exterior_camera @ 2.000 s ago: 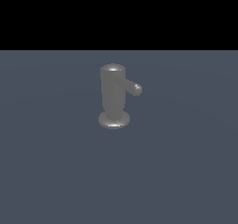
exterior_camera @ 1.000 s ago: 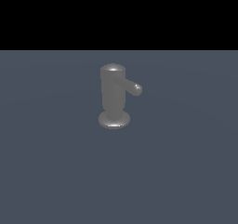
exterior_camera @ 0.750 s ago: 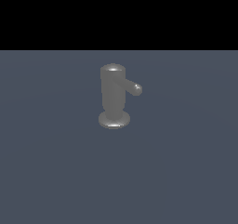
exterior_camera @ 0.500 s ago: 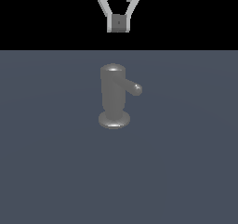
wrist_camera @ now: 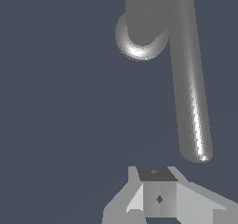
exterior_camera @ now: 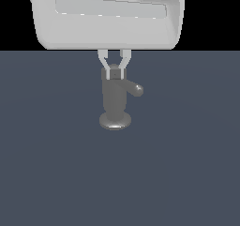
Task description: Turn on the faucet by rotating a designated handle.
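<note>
Fingers: the gripper (exterior_camera: 114,73) is seen with its two fingertips pressed together, nothing held between them.
Faucet: the faucet (exterior_camera: 115,101) is stood upright on the dark floor (exterior_camera: 51,164), behind the gripper's fingertips.
Handle: the handle (exterior_camera: 134,89) is projected from the faucet's upper body toward the exterior view's right, untouched by the fingertips.
</note>
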`<action>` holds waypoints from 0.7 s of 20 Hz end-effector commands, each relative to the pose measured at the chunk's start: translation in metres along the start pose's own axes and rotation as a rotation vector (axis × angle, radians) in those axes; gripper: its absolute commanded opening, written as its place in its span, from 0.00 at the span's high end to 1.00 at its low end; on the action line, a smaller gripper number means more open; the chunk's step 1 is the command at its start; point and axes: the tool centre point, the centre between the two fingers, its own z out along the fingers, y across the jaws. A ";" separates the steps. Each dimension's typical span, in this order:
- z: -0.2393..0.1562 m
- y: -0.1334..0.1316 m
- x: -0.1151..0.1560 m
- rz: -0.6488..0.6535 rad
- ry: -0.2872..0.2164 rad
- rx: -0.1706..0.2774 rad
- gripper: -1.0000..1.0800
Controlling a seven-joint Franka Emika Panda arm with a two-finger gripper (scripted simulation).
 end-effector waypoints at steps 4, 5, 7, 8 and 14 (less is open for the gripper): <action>0.023 -0.001 0.009 -0.029 0.002 -0.002 1.00; 0.026 -0.001 0.010 -0.033 0.002 -0.003 1.00; 0.031 -0.002 0.012 -0.038 0.003 -0.003 1.00; 0.033 -0.002 0.013 -0.041 0.003 -0.003 1.00; 0.037 -0.002 0.015 -0.045 0.003 -0.003 1.00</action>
